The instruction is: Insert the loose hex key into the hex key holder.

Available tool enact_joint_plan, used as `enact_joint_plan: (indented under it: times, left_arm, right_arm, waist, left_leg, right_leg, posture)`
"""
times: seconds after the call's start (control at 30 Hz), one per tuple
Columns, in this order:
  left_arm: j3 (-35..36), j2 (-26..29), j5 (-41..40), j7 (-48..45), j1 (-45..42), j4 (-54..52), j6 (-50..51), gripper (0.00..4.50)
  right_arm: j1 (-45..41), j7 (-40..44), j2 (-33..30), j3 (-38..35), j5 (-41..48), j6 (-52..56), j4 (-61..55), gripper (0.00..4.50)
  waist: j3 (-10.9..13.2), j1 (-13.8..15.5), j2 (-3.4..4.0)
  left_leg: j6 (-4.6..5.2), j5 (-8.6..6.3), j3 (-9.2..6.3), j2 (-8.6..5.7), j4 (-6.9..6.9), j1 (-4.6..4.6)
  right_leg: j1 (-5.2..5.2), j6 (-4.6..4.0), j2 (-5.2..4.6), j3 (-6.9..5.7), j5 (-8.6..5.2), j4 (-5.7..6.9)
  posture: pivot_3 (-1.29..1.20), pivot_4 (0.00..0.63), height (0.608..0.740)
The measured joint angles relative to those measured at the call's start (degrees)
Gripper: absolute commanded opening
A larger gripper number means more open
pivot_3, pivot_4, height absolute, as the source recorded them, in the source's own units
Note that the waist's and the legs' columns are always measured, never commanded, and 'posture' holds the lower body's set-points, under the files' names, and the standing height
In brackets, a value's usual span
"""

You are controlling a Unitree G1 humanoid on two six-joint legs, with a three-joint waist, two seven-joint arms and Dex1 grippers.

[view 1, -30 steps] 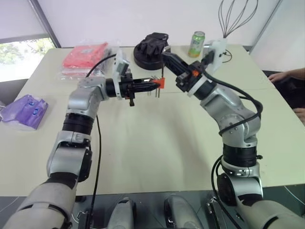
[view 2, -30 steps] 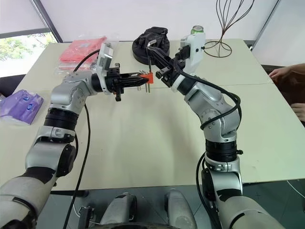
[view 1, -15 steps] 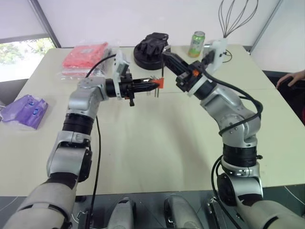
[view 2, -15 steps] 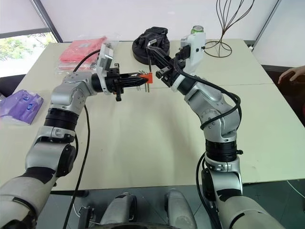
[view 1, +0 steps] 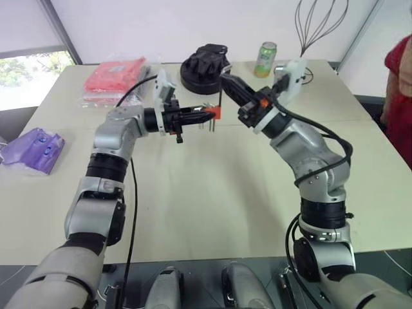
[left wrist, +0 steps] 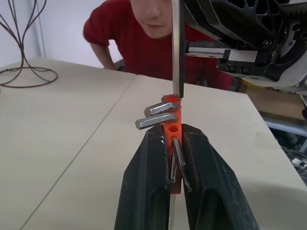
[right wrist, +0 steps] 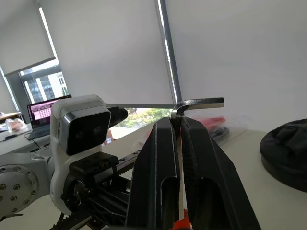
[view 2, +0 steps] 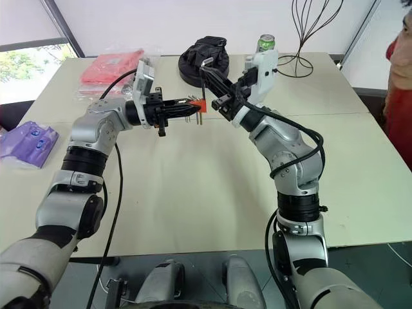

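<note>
The loose hex key (left wrist: 176, 48) stands upright directly over the hex key holder (left wrist: 171, 129), its lower tip at the holder's top face, seemingly at or just inside a socket. The right gripper (right wrist: 178, 125) has its fingers pinched on the key just below the bend, so the short arm juts out above them. The left gripper (left wrist: 171, 143) has its fingers clamped on the holder's sides, holding it level above the bench (view 1: 212, 187).

To seat the key well, I would keep it plumb over the holder, press straight down slowly, and hold the holder rigid so it cannot twist.

The socket mouth is hidden behind the key and the orange rim, so how deep the tip sits cannot be told. In the head views the holder is tiny and the key nearly vanishes against the black bag (view 1: 205, 64) behind the holder.
</note>
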Motion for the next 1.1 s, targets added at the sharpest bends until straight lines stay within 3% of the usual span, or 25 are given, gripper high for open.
enact_joint_plan:
  times: [1.1]
  left_arm:
    - [1.4, -0.6, -1.0, 1.0, 1.7, -1.4, 0.6, 0.0]
  right_arm:
    - [-2.2, -0.9, 0.9, -1.0, -0.3, -0.5, 2.0, 0.04]
  waist:
    - [0.0, 0.0, 0.0]
  left_leg:
    - [-0.01, 0.0, -0.01, 0.0, 0.03, 0.0]
  right_leg:
    - [0.0, 0.0, 0.0, 0.0, 0.0, 0.05]
  posture:
    - [0.0, 0.15, 0.74]
